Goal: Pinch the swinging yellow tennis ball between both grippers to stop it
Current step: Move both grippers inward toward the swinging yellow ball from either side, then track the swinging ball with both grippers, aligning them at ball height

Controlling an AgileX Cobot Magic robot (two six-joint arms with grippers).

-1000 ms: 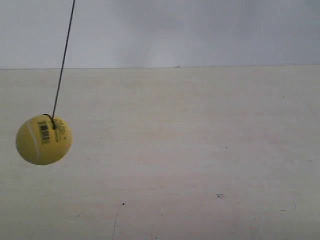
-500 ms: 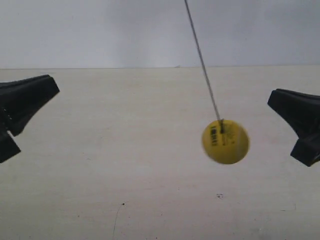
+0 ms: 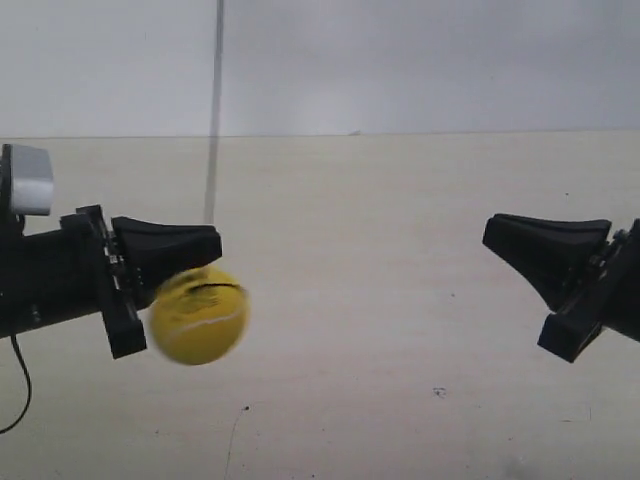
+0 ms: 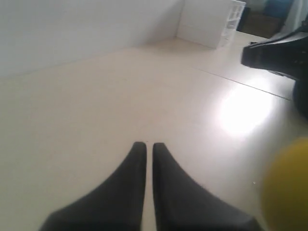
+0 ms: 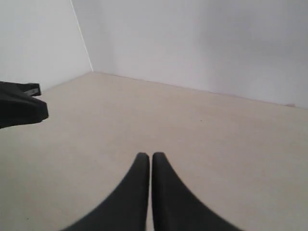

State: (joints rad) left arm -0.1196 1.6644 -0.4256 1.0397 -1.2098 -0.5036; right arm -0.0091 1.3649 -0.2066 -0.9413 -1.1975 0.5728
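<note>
The yellow tennis ball, blurred by motion, hangs on its thin string just under and in front of the tip of my left gripper, the arm at the exterior view's left. I cannot tell whether they touch. In the left wrist view the ball shows as a yellow blur beside my shut left gripper, with the right gripper far off. My right gripper points inward from the exterior view's right, well apart from the ball. Its fingers are shut on nothing, and the left gripper shows opposite.
A pale tabletop lies below, with a white wall behind. A pale grey block sits on the left arm, and a thin cable hangs under it. A white box stands at the table's far corner.
The ball swung from the exterior view's right side across to the left, ending by the left gripper's tip. Both grippers moved inward toward each other.
</note>
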